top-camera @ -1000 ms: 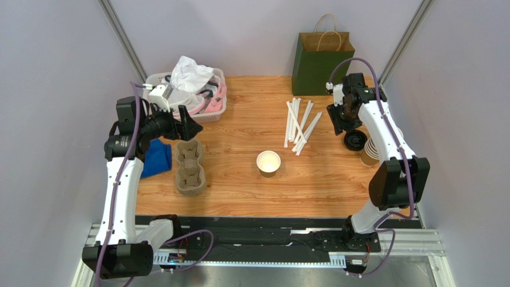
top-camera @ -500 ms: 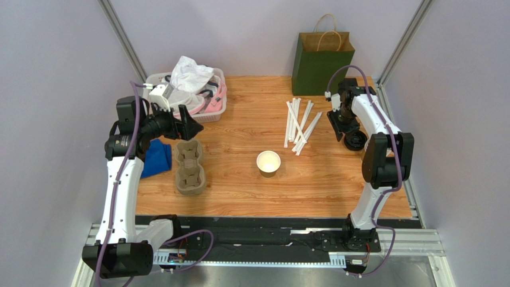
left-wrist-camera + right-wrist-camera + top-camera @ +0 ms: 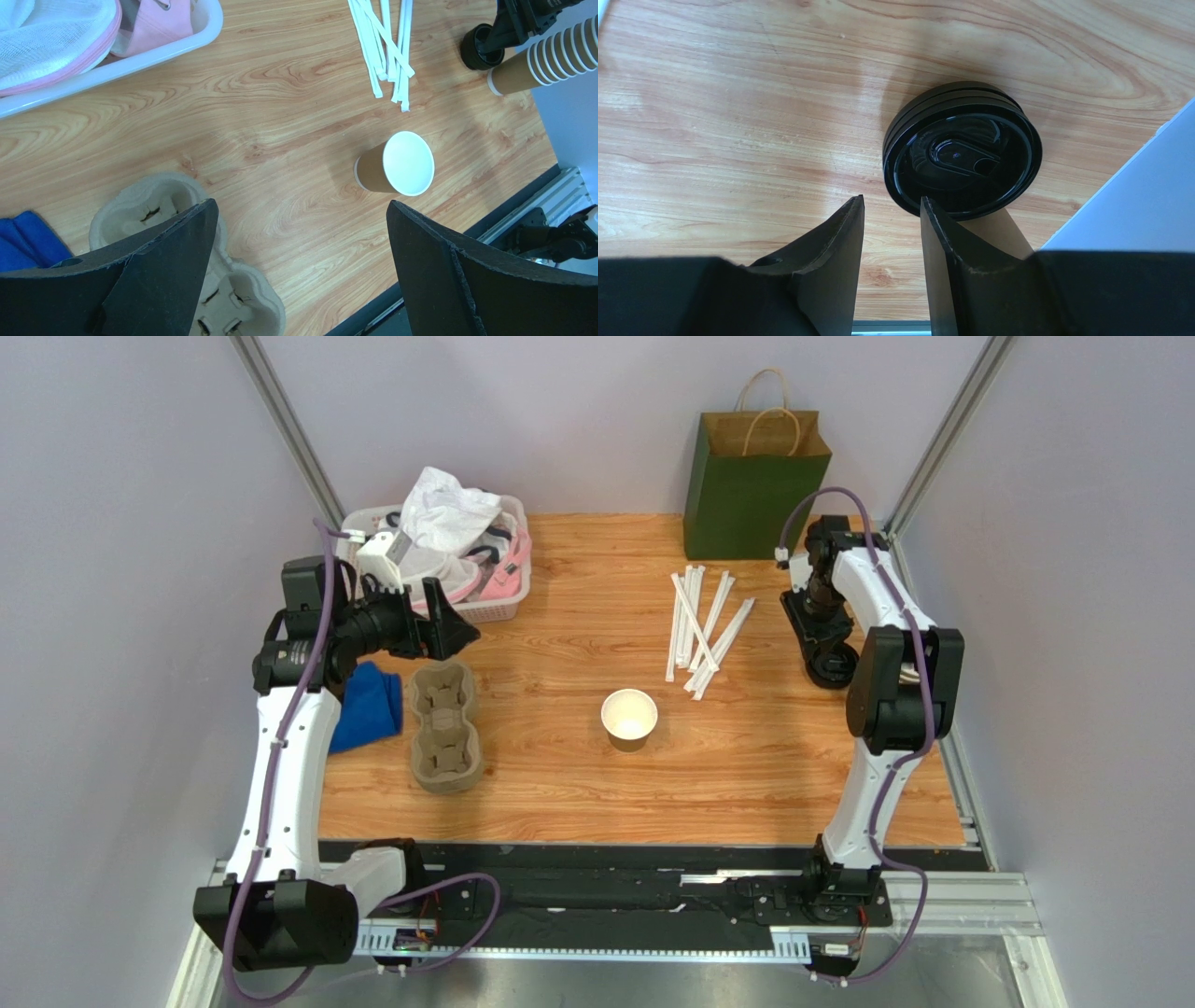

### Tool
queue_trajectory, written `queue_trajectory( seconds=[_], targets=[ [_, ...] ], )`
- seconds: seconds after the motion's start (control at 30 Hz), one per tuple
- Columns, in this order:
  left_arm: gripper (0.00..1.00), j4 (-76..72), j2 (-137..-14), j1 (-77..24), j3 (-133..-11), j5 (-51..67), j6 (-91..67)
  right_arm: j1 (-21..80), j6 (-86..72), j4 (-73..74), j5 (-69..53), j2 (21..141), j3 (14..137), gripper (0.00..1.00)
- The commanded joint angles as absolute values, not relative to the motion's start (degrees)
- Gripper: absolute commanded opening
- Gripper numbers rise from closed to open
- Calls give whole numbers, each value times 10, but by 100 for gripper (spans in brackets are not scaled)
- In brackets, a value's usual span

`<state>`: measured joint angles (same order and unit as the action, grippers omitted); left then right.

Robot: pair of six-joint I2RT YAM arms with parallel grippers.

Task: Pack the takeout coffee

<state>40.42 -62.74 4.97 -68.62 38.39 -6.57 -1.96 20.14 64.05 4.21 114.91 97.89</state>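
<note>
Two grippers are mine, and neither holds anything. My right gripper (image 3: 825, 653) (image 3: 892, 204) points down at the far right of the table, its fingers (image 3: 833, 262) set a narrow gap apart with bare wood showing between them. Just ahead of those tips lies the stack of black lids (image 3: 962, 159) (image 3: 838, 669), flat on the table with the sip-hole side up. Its near rim sits right at the tip of one finger; whether that finger touches the rim I cannot tell. The stack is off to one side of the gap rather than centred in it.

My left gripper (image 3: 442, 627) (image 3: 302, 231) hangs above the left of the table with its fingers spread wide. From its wrist view the paper cup (image 3: 396, 166) (image 3: 629, 717) stands upright and lidless near the middle of the table. That places it well apart from both grippers and from the lids. Below the left fingers lies the moulded-pulp cup carrier (image 3: 154, 203) (image 3: 445, 728), with a blue cloth (image 3: 368, 703) just beside it.

Paper-wrapped straws (image 3: 701, 630) lie scattered between the cup and the lids. A stack of kraft cups (image 3: 554, 63) stands upright near the lids. At the back stand a green paper bag (image 3: 751, 483) and a white basket (image 3: 491, 605) of cloth items.
</note>
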Motion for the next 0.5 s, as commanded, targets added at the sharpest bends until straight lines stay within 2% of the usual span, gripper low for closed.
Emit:
queue_trajectory(
  seconds=[0.0,0.47],
  targets=[
    [99,388,-628,53,-699,392,-69,-32,210,637,40,1168,1007,39],
    [99,385,-647,53,-700,392,-71,-40,207,647,24,1210,1035,36]
  ],
)
